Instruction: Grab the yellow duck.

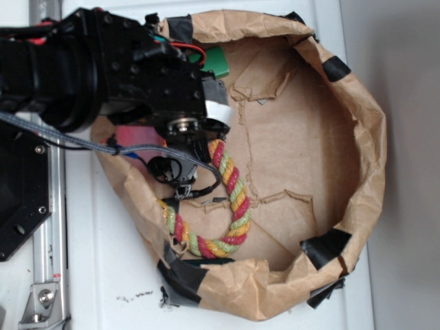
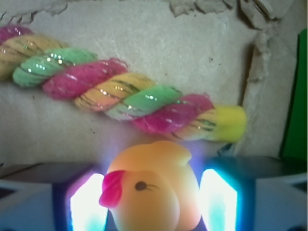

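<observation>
In the wrist view the yellow duck (image 2: 154, 192), glossy with a red-orange beak pointing left, sits between my two lit finger pads (image 2: 219, 202). The gripper (image 2: 152, 204) is closed in on it, with the pads against its sides. The duck rests low over the brown paper floor. In the exterior view the gripper (image 1: 180, 180) reaches down into the left side of the paper basin, and the duck is hidden under the arm there.
A braided yellow, red and green rope (image 1: 234, 199) curves just right of the gripper and lies just beyond the duck in the wrist view (image 2: 125, 91). The crumpled brown paper wall (image 1: 368, 137) rings the area. A green object (image 1: 218, 60) lies at the back.
</observation>
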`<state>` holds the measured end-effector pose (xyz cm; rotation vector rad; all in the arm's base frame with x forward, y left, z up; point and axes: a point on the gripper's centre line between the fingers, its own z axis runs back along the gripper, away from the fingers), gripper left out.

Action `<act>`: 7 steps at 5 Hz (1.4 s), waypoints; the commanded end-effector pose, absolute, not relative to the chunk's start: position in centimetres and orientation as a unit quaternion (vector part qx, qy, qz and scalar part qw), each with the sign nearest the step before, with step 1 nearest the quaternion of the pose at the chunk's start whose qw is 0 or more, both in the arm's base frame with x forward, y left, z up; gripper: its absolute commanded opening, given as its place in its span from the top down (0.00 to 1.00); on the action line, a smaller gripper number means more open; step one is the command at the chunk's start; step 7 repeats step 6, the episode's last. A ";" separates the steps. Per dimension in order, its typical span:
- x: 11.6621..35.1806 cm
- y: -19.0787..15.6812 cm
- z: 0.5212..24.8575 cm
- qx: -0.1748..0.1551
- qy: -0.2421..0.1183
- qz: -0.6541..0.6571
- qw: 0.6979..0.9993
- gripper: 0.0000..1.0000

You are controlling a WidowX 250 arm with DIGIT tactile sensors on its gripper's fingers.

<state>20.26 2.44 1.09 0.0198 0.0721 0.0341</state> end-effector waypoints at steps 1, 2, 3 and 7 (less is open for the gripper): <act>20.0 1.7 2.0 0.018 0.024 0.007 1.000 1.00; 20.6 1.3 3.2 0.021 0.005 0.000 1.000 1.00; 22.0 0.2 6.5 0.021 -0.038 -0.008 0.999 1.00; 27.2 -2.3 15.0 0.027 -0.121 0.001 0.992 1.00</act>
